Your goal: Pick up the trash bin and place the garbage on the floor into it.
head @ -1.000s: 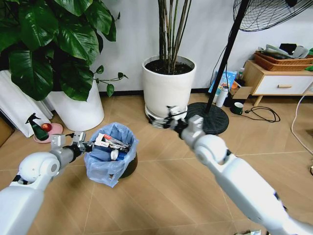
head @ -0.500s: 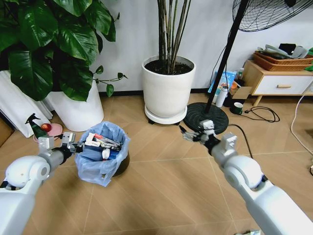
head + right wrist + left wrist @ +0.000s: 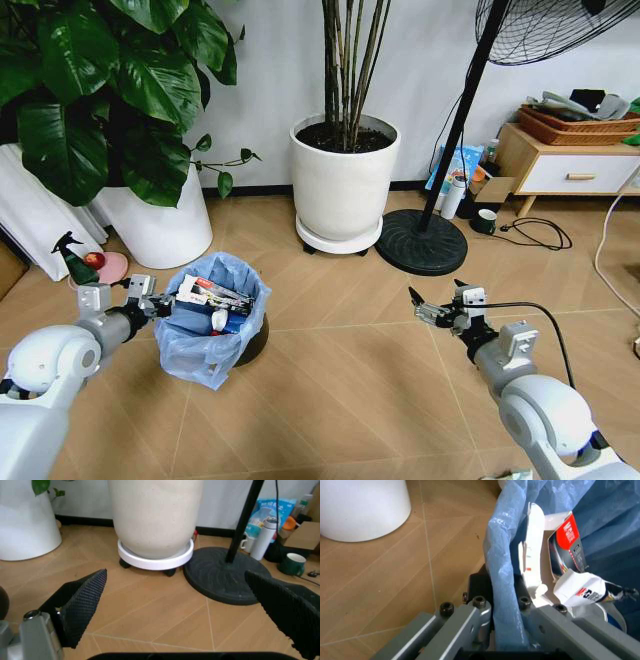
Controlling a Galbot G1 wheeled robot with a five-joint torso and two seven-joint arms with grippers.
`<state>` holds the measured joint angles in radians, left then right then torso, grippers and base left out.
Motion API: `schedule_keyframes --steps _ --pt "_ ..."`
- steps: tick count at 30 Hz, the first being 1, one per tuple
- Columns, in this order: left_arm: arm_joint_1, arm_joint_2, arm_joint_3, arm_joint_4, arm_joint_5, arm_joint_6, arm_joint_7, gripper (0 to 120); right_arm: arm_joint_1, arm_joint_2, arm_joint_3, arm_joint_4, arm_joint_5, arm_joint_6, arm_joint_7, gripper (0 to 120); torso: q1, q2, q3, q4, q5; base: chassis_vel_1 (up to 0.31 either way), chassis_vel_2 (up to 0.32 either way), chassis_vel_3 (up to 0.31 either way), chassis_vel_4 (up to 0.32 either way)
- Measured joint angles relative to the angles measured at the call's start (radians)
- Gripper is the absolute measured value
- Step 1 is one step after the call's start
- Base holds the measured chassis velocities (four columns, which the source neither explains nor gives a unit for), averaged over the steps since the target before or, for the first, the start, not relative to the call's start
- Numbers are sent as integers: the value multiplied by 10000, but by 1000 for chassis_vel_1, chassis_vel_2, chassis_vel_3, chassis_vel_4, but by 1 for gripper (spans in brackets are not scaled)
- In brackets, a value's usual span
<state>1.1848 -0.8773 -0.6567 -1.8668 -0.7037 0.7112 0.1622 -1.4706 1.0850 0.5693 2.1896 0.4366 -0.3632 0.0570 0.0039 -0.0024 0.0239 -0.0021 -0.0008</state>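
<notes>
The left gripper (image 3: pixel 150 300) is clamping the rim of the bin (image 3: pixel 212 325) (blue bag pinched between its fingers (image 3: pixel 470 618)), which is held up off the floor (image 3: pixel 340 370) near the white pots. Garbage (image 3: pixel 215 298) is lying inside it. The right gripper (image 3: pixel 437 305) is hovering wide open, holding nothing, over bare boards.

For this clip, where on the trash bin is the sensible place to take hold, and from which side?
The rim. The trash bin is round and open-topped, so one finger can go inside and one outside the thin wall. Coming from the robot's left suits it: the left gripper is already clamped there over the blue bag, away from the litter piled inside. The right gripper hangs open, empty.
</notes>
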Motion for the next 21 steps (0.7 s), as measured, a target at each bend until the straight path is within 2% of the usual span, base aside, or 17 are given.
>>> schedule_keyframes --steps 4,21 --pt "2 -83 75 -126 24 9 -12 0 -403 153 227 180 -191 67 -57 100 0 0 0 -2 -1 0 0 0 0" --pt "133 -75 -9 -343 -12 51 -78 0 -437 346 17 146 -372 214 -83 100 1 -1 1 -1 -1 8 -11 -7 7"
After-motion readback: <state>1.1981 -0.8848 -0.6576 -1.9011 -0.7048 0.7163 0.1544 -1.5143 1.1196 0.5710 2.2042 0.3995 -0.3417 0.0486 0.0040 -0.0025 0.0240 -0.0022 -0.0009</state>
